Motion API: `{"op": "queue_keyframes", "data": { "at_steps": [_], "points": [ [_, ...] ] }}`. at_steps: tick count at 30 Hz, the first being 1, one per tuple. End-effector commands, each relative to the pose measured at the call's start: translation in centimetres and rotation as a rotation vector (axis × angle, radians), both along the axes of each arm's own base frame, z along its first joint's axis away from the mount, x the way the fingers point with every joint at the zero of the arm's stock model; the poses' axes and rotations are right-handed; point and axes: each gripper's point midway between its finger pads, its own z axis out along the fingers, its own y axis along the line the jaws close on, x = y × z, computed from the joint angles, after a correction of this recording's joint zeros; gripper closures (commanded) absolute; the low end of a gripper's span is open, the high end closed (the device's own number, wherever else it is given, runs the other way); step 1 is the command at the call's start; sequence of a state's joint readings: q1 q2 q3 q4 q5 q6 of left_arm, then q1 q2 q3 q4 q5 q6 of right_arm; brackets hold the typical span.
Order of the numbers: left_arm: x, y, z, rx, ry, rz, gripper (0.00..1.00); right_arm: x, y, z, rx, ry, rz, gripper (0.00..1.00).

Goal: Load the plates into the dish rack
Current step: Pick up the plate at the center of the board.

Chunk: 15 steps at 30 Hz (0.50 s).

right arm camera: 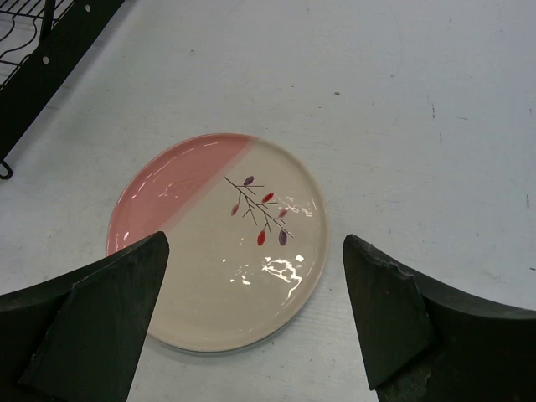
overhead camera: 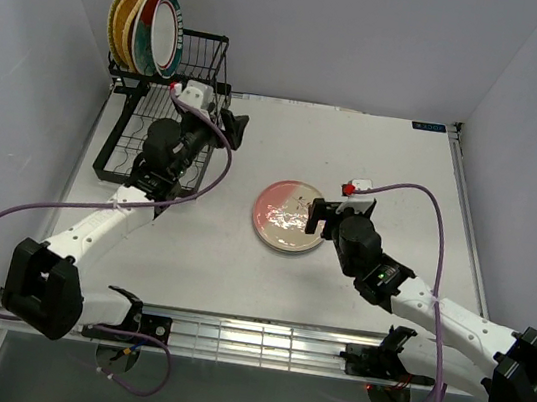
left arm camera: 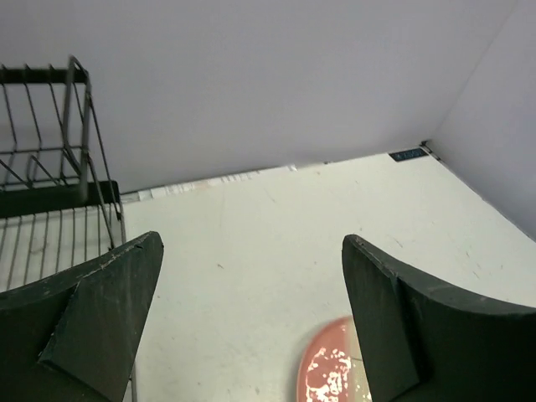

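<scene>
**A:** Overhead first. Where's the one left to load?

**B:** The pink-and-white plate (overhead camera: 289,217) lies flat mid-table (overhead camera: 404,171), well apart from the dish rack (overhead camera: 209,56) at its 10 o'clock. Other plates (overhead camera: 147,29) stand on edge in the rack's raised rear tier. The right gripper (overhead camera: 318,219) sits at the plate's 3 o'clock rim, with its forearm reaching in from 4 o'clock. The left gripper (overhead camera: 233,127) hangs just beside the rack, its arm stretched up from 7 o'clock.

**A:** Left wrist view?

**B:** The jaws are spread wide with nothing between them. The rack's wires are at 9 o'clock, and a sliver of the plate shows at 5 o'clock.

**A:** And the right wrist?

**B:** It's spread too, and empty. The fingers (right arm camera: 100,310) flank the plate's near half from above. They don't touch it.

**A:** How will it handle?

**B:** The glaze throws glare, so I'd call it slick, rigid and chippable, with some weight to it. Lying flat, it leaves no gap underneath. I'd pinch across the rim at the near edge, one finger over and one under, tipping it up first.
</scene>
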State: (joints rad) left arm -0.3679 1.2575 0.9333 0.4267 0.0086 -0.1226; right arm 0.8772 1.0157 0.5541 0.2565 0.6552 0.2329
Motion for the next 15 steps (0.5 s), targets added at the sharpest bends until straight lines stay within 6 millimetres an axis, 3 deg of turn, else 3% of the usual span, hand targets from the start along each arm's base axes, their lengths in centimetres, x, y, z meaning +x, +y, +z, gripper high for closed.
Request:
{"op": "queue_keyframes", "data": {
  "at_steps": [1,6,11,15],
  "points": [
    [-1.2,-0.9,0.1,-0.057,-0.004,-0.027,0.02,0.3,0.7,2.9,0.065,-0.043,0.017,0.1],
    [-2.1,-0.5,-2.8,-0.058,-0.023,-0.022,0.02,-0.1,1.3,3.2,0.07,-0.042,0.062,0.1],
    [-3.9,0.0,-2.8,-0.115,-0.068,-0.037,0.02,-0.1,2.0,2.8,0.026,-0.034,0.11,0.1],
    [-3.5,1.1,-3.0,-0.133,-0.064,0.026,0.02,-0.4,3.9,1.6,-0.034,-0.001,0.212,0.1]
  ]
}}
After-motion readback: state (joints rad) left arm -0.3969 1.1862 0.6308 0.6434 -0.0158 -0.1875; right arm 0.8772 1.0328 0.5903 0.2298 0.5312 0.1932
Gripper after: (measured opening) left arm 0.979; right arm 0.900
